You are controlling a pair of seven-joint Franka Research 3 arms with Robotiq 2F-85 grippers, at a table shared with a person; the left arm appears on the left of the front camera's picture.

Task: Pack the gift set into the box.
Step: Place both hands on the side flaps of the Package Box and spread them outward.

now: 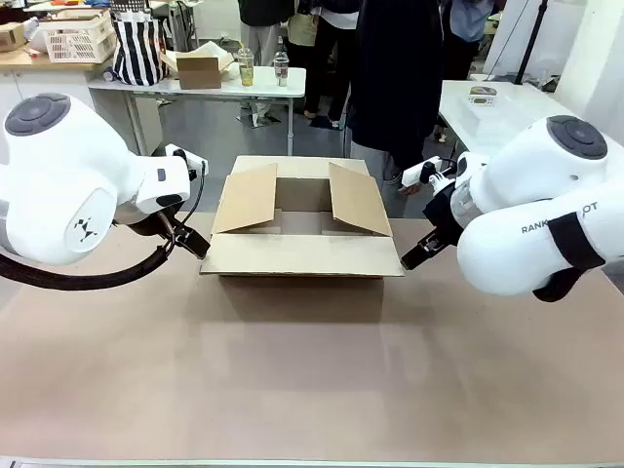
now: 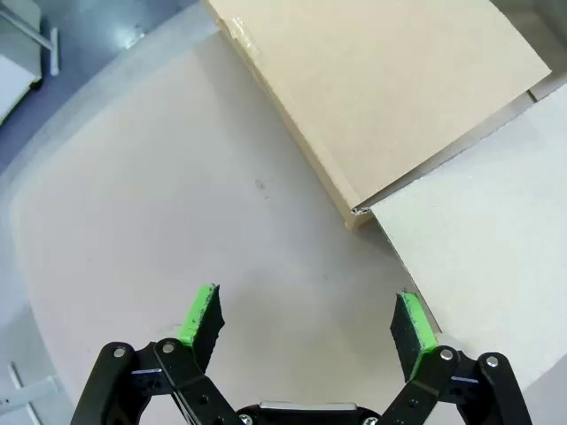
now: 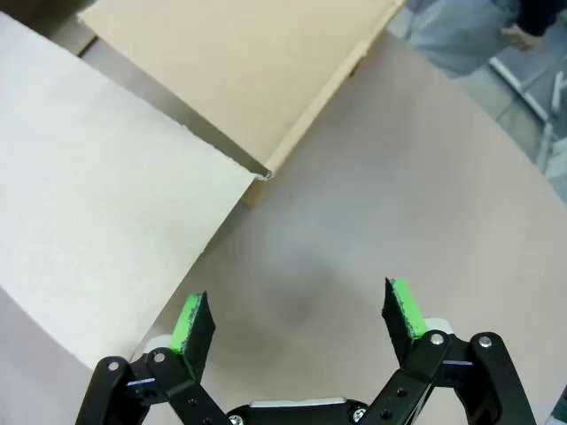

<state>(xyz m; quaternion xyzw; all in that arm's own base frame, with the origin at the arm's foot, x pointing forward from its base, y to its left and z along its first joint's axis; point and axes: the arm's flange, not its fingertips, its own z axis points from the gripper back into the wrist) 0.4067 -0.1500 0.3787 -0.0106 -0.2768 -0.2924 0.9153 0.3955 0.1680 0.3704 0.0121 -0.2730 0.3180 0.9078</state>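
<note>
The left pincer is standing spread. Its green pads are wide apart, with only bare desk lying between them. The right pincer is also standing spread and is gripping nothing.

The box is sitting in the far half of the desk, midway between the left and right edges, with its far side close to the far edge. All four flaps are standing open. The near flap is folding outward toward the near edge, and the side flaps are rising at a tilt. These flaps are covering most of the interior, so the floor of the box and anything on it cannot be made out.

In the front view, the left pincer is lying just beside the near left corner of the near flap, and the right pincer just beside its near right corner. Both sets of black fingers are showing there, but contact with the cardboard cannot be determined.

In the left wrist view, one pad is lying at the flap's edge, and whether it is touching cannot be told. In both wrist views the picture edges are cutting the box off.

A person in dark clothing is standing at the far edge behind the box, cut off at the top.
</note>
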